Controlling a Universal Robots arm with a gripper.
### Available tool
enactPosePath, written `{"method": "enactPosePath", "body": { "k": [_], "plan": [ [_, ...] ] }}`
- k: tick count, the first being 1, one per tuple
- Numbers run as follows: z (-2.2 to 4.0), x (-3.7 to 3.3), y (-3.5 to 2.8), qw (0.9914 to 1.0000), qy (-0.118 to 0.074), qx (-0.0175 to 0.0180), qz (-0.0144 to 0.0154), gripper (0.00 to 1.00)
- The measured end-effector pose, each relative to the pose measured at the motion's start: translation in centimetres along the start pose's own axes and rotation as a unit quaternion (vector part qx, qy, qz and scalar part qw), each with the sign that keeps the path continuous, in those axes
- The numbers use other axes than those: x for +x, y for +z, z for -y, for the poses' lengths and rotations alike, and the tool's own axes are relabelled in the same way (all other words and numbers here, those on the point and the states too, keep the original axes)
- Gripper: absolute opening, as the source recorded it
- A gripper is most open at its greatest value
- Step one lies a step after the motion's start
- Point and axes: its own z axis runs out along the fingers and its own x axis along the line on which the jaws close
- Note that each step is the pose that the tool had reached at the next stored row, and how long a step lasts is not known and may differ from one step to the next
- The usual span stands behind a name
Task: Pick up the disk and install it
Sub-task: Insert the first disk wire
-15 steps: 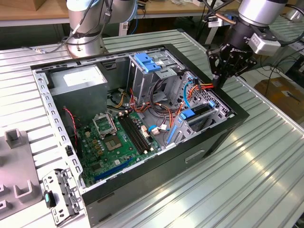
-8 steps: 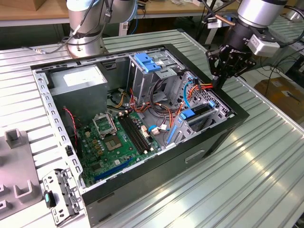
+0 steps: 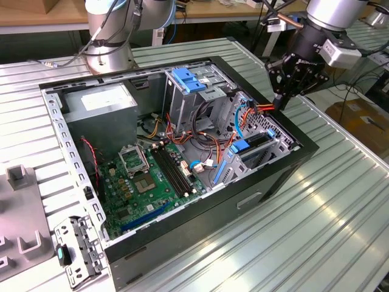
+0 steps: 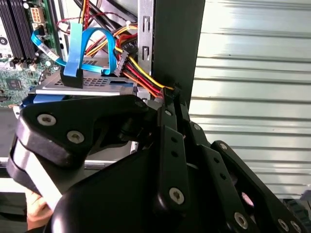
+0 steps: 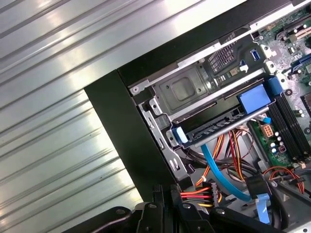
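Observation:
The disk [image 3: 256,141] lies in the lower bay at the front of the open computer case [image 3: 200,201], its blue side rails showing. In the second wrist view the disk [image 4: 82,87] has a blue data cable [image 4: 75,48] looped over it. The first wrist view has the disk [image 5: 218,127] sitting in the bay under a metal cage. My gripper [image 3: 278,102] hangs over the case's rim at the exterior view's right, beside the disk. Its fingers [image 4: 167,121] are pressed together on the red and yellow wires of a power cable [image 5: 201,196].
A grey power supply box [image 3: 100,103] fills the case's far corner and the green motherboard [image 3: 146,176] lies on its floor. A blue latch [image 3: 185,79] tops the drive cage. A loose metal bracket [image 3: 76,249] lies on the ribbed table [image 3: 328,207]. The arm's base [image 3: 109,42] stands behind.

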Motion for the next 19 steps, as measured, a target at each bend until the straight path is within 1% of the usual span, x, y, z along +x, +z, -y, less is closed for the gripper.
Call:
{"method": "enactPosePath", "body": {
  "k": [3,5,7,8,12,13,14,15,16,17,19],
  "plan": [
    [-0.41,-0.72,-0.01,1.0,0.0,0.0,0.0,0.17],
    [-0.43,-0.74,-0.01,0.99997,0.008,-0.0001,0.0001,0.17],
    [-0.43,-0.75,0.0,0.9995,0.032,-0.0007,0.0003,0.17],
    [-0.43,-0.75,-0.01,0.99938,0.035,-0.0008,0.0003,0.17],
    [-0.42,-0.75,0.0,0.99934,0.036,-0.0008,0.0004,0.17],
    [-0.42,-0.75,0.0,0.99923,0.039,-0.0009,0.0004,0.17],
    [-0.42,-0.75,0.0,0.99877,0.05,-0.0011,0.0004,0.17],
    [-0.42,-0.75,0.0,0.99802,0.063,-0.0014,0.0006,0.17],
    [-0.43,-0.76,0.0,0.99693,0.078,-0.0018,0.0007,0.17],
    [-0.5,-0.91,0.0,0.99676,0.08,-0.0019,0.0007,0.17],
    [-0.76,-1.31,-0.01,0.99671,0.081,-0.0019,0.0007,0.17]
  ]
}}
